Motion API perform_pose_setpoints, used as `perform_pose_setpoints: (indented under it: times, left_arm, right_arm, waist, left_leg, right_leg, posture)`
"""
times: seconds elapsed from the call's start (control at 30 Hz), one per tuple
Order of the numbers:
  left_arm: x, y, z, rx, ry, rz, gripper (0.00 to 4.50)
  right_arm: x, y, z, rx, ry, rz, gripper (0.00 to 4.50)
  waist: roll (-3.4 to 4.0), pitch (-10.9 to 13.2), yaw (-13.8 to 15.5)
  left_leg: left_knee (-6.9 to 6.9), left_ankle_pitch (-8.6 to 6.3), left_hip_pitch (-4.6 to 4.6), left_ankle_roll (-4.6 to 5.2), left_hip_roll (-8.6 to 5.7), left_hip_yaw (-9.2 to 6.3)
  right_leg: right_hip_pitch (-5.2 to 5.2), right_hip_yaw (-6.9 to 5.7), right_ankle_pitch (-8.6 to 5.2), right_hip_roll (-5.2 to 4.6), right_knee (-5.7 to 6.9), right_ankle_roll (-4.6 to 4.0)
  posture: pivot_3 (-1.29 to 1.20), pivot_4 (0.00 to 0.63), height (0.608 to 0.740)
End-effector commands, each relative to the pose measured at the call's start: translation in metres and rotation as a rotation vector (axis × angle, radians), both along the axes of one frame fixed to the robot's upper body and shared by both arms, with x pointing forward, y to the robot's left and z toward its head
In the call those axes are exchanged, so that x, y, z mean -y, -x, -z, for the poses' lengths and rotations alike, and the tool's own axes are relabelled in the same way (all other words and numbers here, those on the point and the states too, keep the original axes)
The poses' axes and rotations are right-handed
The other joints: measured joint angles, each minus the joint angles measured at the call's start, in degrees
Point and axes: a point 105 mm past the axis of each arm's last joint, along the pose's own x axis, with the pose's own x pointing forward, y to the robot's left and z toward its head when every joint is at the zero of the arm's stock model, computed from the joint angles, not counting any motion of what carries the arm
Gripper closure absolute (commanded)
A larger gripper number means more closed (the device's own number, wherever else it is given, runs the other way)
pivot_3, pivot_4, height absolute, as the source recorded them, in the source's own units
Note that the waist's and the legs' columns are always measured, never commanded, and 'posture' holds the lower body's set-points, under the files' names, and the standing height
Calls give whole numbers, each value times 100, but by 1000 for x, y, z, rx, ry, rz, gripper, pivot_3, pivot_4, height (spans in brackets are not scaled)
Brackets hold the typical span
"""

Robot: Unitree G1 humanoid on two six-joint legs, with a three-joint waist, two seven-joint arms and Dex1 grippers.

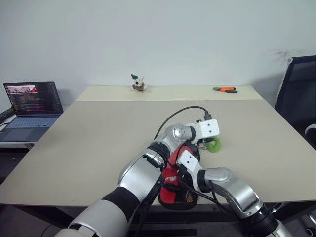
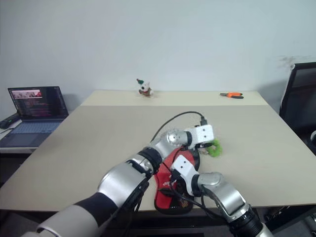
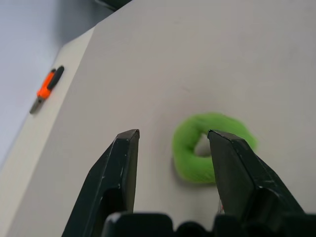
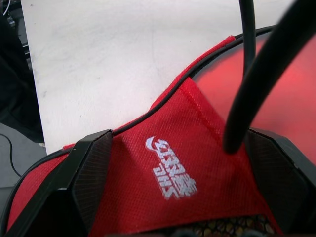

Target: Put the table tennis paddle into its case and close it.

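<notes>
The case lies at the table's front edge, red panel with black mesh and white lettering facing up. My right gripper is open, its fingers standing either side of the raised red panel. Inside the black zipper rim a smooth red surface shows, apparently the paddle's face; its handle is hidden. My left gripper is open with nothing between its fingers, held just above the table past the case's far end. A green fuzzy loop lies on the table right by one left finger.
An open laptop sits on a side table to the left. A small toy figure and orange-handled pliers lie along the far edge. A black chair stands at the right. A black cable crosses over the case.
</notes>
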Motion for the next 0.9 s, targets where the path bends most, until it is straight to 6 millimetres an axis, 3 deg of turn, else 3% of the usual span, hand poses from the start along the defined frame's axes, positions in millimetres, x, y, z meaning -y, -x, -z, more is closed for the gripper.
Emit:
perform_pose_setpoints:
  times: [0.03,0.2,0.4,0.67,0.9]
  left_arm:
    - [-6,-6,-26,-31,113,-21,2001]
    - [-29,-18,-47,-74,236,-78,2001]
    - [-76,-28,-53,-158,368,-124,2001]
    - [-122,-30,-36,-302,512,-183,2001]
    - [-127,3,-6,-494,511,7,2001]
  right_arm:
    - [6,6,42,-161,88,31,0]
    - [-2,-1,28,-148,36,25,0]
    - [-5,-2,-16,-133,-135,41,0]
    - [25,11,-55,-109,-212,66,0]
    - [57,42,-79,-110,-238,-3,0]
  waist:
    - [0,0,-11]
    - [0,-1,-36]
    - [0,0,-48]
    - [-1,5,35]
    - [-1,6,59]
  left_leg:
    - [0,0,6,0,0,0]
    - [0,0,12,0,4,-1]
    - [-2,0,0,0,11,-4]
    - [2,0,-62,0,2,-16]
    - [-1,0,-59,0,4,-15]
  right_leg:
    - [6,0,0,0,-1,0]
    - [10,1,0,0,0,0]
    - [1,2,0,-2,-1,-1]
    - [-53,-5,15,-13,-4,-24]
    - [-51,-2,16,-13,-5,-27]
  posture:
    - [0,150,740]
    - [0,150,740]
    - [0,150,740]
    - [0,150,740]
    - [0,150,740]
